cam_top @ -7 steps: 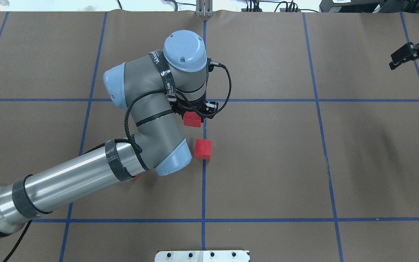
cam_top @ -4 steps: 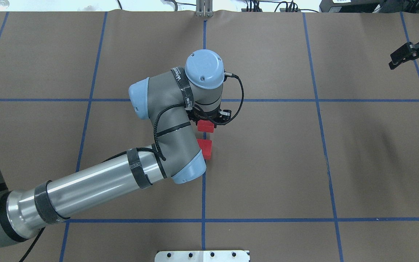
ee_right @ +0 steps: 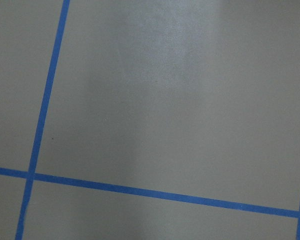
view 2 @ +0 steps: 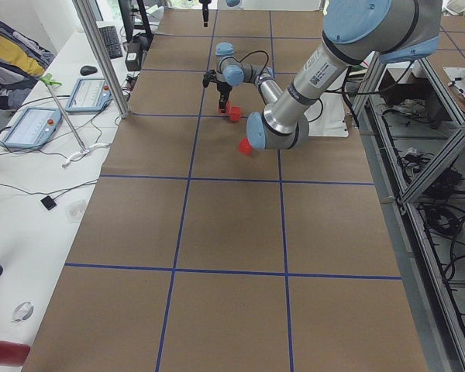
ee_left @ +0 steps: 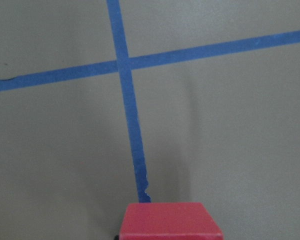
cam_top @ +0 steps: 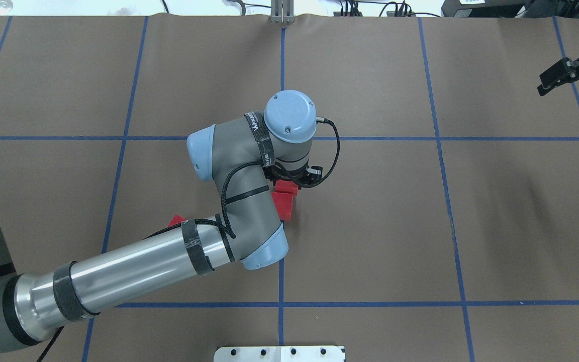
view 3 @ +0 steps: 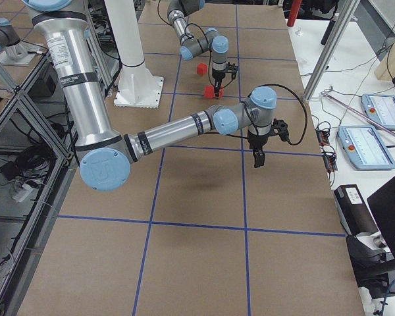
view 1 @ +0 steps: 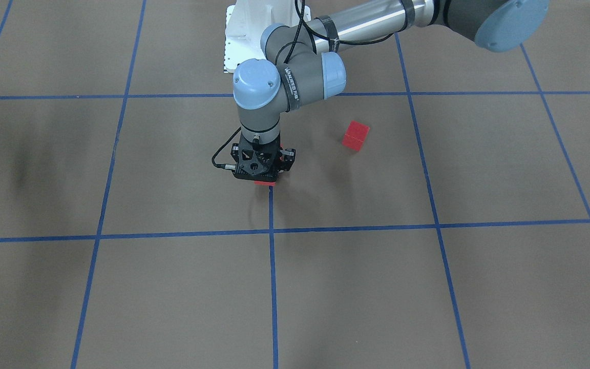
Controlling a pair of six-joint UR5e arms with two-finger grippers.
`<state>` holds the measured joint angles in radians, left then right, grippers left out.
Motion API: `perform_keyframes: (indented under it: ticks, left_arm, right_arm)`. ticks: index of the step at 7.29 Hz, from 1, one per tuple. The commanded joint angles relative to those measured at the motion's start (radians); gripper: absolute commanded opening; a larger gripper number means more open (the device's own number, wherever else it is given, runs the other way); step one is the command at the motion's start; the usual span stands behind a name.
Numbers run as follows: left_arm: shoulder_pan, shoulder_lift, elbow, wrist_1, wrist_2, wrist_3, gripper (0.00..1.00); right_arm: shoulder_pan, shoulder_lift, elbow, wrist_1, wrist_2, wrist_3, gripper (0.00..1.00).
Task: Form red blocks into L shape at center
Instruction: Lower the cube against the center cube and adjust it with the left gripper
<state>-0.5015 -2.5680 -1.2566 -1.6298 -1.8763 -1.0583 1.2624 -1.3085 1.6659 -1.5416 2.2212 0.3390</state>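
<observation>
Starting at the overhead view's left, 1 red block (cam_top: 175,220) lay alone on the brown table (cam_top: 43,75). It was half hidden under the left arm (cam_top: 133,266) and lay at about 8 o'clock from the other 2, well apart from them. That arm reached in from 8 o'clock to the center (cam_top: 319,211), its wrist pointing straight down. The left gripper (cam_top: 292,178) was closed on a second red block (cam_top: 286,186). Most of this block was covered by the wrist, with only a red sliver showing in the front view. The left wrist camera saw its top face at the bottom edge, with the blue tape line (cam_top: 281,261) running away from it to a crossing. Whether this block rested on the table or hung just above it could not be told.

At 6 o'clock of it, the third red block (cam_top: 285,207) sat on the table by the tape line. It was just beside the gripped one, and contact between them could not be judged.

Far off at 2 o'clock, near the table's edge, the right gripper (cam_top: 546,84) hung over bare table. Its 2 fingers were apart and held nothing.
</observation>
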Motion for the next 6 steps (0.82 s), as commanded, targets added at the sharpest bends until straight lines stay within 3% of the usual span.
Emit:
perform_keyframes:
  ticks: [1,6]
  left_arm:
    - [0.0,0.002,-0.001,0.001,0.0,-0.02,0.12]
    - [0.003,0.011,-0.006,-0.002,-0.001,-0.086,0.18]
  right_arm:
    - [-0.001,0.0,0.0,0.0,0.0,0.0,0.99]
    - [0.0,0.0,0.0,0.0,0.0,0.0,0.99]
